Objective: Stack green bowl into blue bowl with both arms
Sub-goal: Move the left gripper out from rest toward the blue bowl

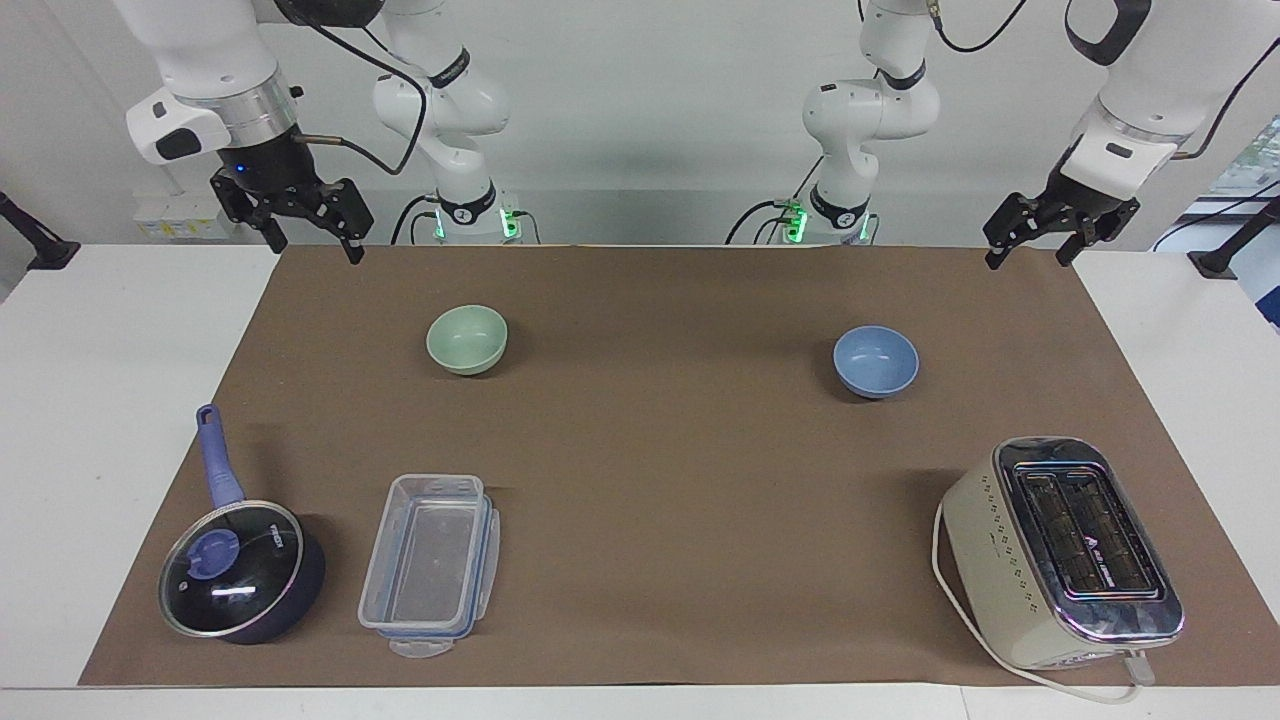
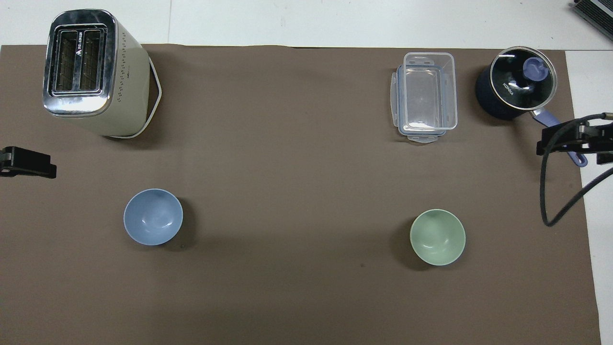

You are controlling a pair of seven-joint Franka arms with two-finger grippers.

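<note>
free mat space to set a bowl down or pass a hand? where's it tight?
Widest bare patch: mid-mat, between the green bowl and blue bowl, running out to between the clear container and toaster. The strip between the bowls and the robots is also bare. Tightest: saucepan close beside the container, at the right arm's end.

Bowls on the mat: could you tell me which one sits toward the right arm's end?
The green bowl; the blue bowl sits toward the left arm's end.

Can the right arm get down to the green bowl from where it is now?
Probably yes: the right gripper hangs open above the mat's edge, the green bowl sits upright at that arm's end, and nothing stands between them.
</note>
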